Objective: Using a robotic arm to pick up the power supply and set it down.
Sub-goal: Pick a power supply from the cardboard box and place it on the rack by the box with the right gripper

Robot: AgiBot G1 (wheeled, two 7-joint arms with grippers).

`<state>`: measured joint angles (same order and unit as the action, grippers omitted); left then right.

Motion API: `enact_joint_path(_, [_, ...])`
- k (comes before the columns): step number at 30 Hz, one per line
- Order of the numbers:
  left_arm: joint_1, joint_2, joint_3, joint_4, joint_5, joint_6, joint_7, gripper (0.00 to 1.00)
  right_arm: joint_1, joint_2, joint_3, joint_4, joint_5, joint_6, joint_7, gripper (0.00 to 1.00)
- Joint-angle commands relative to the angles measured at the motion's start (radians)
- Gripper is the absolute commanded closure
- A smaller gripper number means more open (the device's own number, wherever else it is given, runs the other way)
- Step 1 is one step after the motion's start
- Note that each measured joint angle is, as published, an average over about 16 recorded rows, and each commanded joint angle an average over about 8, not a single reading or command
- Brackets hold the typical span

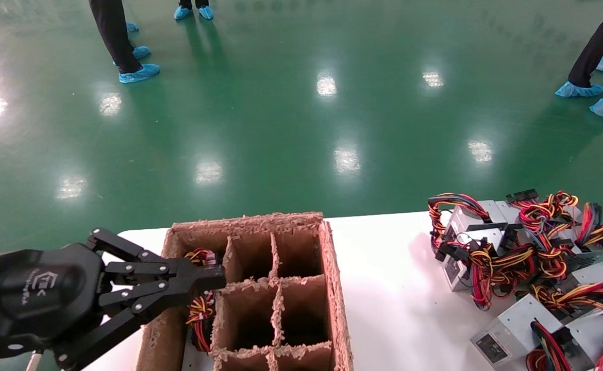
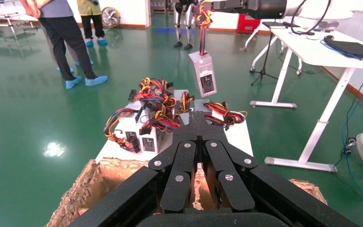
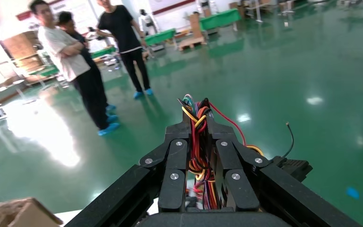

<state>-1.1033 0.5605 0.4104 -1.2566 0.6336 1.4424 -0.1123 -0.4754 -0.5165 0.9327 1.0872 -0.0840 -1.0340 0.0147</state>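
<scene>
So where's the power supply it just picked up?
In the left wrist view, the silver box power supply hangs by its wires from the right tool, above the pile.

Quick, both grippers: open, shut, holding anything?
Left gripper: jaws shut, empty, over the divided cardboard box.
Right gripper: jaws shut on a power supply's cable bundle, unit hanging in the air.

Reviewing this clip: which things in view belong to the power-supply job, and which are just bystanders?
Job:
- right gripper, shut on the cable bundle of the lifted power supply
- left gripper, shut, over the cardboard divider box
- pile of power supplies

Bystanders:
- people in blue shoe covers
- white desk
</scene>
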Motion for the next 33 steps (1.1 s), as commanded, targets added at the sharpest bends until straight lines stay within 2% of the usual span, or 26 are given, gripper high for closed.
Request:
enact_joint_path(1, [0.000, 0.000, 0.000, 0.000, 0.000, 0.000, 0.000, 1.00, -0.019, -0.011, 0.017, 0.002, -0.006, 0.012, 0.001, 1.00])
enact_joint_path(17, [0.000, 0.000, 0.000, 0.000, 0.000, 0.000, 0.000, 1.00, -0.067, -0.059, 0.049, -0.020, -0.026, 0.082, -0.010, 1.00])
enact_joint_path(24, [0.000, 0.000, 0.000, 0.000, 0.000, 0.000, 0.000, 1.00, -0.040, -0.067, -0.004, -0.034, -0.038, 0.109, -0.015, 1.00])
enact_joint_path(33, [0.000, 0.000, 0.000, 0.000, 0.000, 0.000, 0.000, 1.00, 0.062, -0.056, -0.119, -0.065, -0.049, 0.131, -0.028, 1.00])
